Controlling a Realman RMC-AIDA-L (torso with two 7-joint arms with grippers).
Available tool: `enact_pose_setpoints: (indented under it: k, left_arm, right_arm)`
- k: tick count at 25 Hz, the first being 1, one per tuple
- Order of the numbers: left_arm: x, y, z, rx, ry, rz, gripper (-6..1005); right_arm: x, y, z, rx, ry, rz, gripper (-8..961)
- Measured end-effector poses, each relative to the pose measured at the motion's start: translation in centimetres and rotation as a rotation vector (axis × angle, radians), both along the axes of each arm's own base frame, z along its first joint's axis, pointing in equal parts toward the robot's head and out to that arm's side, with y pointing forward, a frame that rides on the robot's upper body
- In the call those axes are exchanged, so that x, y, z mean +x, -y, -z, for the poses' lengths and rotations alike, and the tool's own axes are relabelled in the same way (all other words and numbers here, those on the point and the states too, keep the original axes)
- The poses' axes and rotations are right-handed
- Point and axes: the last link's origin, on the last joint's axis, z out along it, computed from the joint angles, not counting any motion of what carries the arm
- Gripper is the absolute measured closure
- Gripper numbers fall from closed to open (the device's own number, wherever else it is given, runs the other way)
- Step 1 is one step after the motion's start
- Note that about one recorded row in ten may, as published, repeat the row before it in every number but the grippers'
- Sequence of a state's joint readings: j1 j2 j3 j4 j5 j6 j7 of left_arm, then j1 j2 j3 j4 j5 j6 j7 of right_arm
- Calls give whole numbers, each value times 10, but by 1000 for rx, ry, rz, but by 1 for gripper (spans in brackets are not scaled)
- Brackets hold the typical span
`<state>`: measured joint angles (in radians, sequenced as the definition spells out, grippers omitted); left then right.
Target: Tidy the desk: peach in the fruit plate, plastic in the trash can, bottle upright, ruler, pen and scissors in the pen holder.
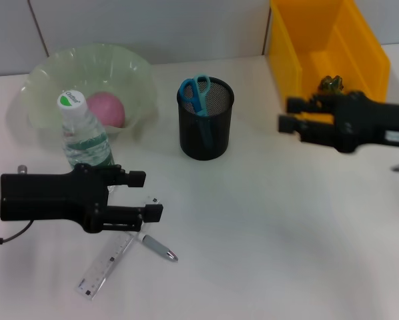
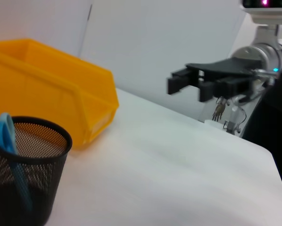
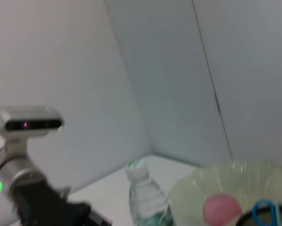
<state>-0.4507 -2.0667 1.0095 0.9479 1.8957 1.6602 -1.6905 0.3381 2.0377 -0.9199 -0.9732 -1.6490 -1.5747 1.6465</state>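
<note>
Left pincer (image 1: 146, 195) hovers over the near-left of the table (image 1: 266, 220), its fingers spread and holding nothing, above the ruler (image 1: 109, 263) and the pen (image 1: 158, 248). These 2 are what's left to put away, both lying flat on the table, well apart from the pen holder (image 1: 206, 130).

The ruler looks thin, stiff and slick — lying flush, it should be hard to get a finger under, so a pinch across its narrow width near the middle seems the best bet. The pen is light, rigid and likely to roll; grab the barrel mid-length, not the metallic tip.

Right pincer (image 1: 289, 115) hangs in front of the trash can (image 1: 359, 47), fingers apart, empty. Something small and dark sits inside the bin — too unclear to name.

Count:
- 1 peach (image 1: 106, 109), already in the fruit plate (image 1: 46, 73)
- 1 bottle (image 1: 83, 133), standing upright beside the plate
- 1 scissors (image 1: 195, 93), handles up in the holder
- 1 ruler, 1 pen, 1 holder, 1 plate, 1 trash can.
</note>
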Motion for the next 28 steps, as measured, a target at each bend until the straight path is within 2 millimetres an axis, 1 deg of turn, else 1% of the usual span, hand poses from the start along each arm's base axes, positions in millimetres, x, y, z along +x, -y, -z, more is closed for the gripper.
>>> enact_pose_setpoints:
  k: [3, 4, 5, 6, 7, 8, 9, 10, 13, 14, 15, 18, 19, 20, 23, 27, 28]
  left_arm:
    - [11, -3, 0, -37, -28, -41, 207]
    - [15, -4, 0, -47, -42, -57, 207]
    - [19, -6, 1, -56, -60, -74, 207]
    - [23, -7, 2, -64, -86, -91, 207]
    - [23, -7, 2, -64, -86, -91, 207]
    - [28, -9, 4, -70, -127, -110, 207]
    - [28, -9, 4, -70, -127, -110, 207]
    - [28, -9, 4, -70, -127, -110, 207]
    - [28, -9, 4, -70, -127, -110, 207]
    - [47, -12, 11, -85, -235, -131, 207]
    - [56, -15, 14, -84, -278, -154, 207]
    - [56, -15, 14, -84, -278, -154, 207]
    - [65, -20, 20, -90, -333, -211, 207]
    - [65, -20, 20, -90, -333, -211, 207]
    - [70, -22, 33, -69, -425, -242, 207]
    - [73, -22, 40, -40, -492, -254, 207]
    - [77, -22, 44, -16, -535, -254, 207]
  right_arm:
    - [14, 13, -4, -40, 29, 16, 474]
    - [22, 22, -5, -78, 58, 25, 474]
    - [22, 22, -5, -78, 58, 25, 474]
    - [27, 26, -6, -99, 78, 29, 474]
    - [31, 30, -7, -119, 95, 35, 474]
    - [34, 33, -9, -136, 111, 41, 474]
    - [41, 39, -13, -171, 145, 56, 474]
    - [41, 39, -13, -171, 145, 56, 475]
    - [50, 43, -19, -205, 186, 87, 464]
    - [54, 45, -23, -219, 205, 99, 454]
    - [54, 45, -23, -219, 205, 99, 443]
    - [59, 48, -28, -232, 228, 112, 412]
    - [62, 48, -29, -242, 252, 121, 401]
    - [62, 48, -29, -242, 252, 121, 391]
    - [65, 48, -28, -243, 297, 130, 359]
    - [68, 46, -26, -231, 343, 136, 317]
    - [68, 46, -26, -231, 346, 134, 306]
